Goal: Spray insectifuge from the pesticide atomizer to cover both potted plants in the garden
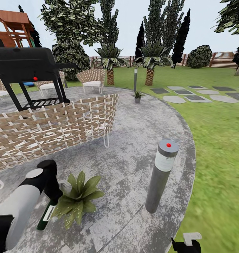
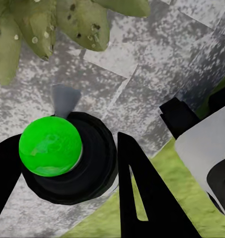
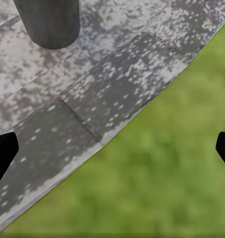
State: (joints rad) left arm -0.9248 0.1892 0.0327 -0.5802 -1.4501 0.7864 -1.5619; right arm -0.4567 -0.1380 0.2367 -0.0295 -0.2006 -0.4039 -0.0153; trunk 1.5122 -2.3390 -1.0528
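Head view: left pincer (image 1: 52, 196) grips the pesticide atomizer (image 1: 46, 213), tilted and touching the near potted plant (image 1: 77, 198), leaves toward the bollard (image 1: 161, 175); the right pincer (image 3: 112, 148), open and empty, hangs beyond it.

Dark atomizer (image 1: 46, 214) tilted beside the near potted plant (image 1: 78, 199) — second plant (image 1: 137, 95) far off.

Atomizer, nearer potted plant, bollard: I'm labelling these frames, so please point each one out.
pesticide atomizer (image 1: 46, 213), head view, on its white label.
nearer potted plant (image 1: 78, 199), head view, centre of the leaf rosette.
bollard (image 1: 160, 181), head view, middle of the grey shaft.
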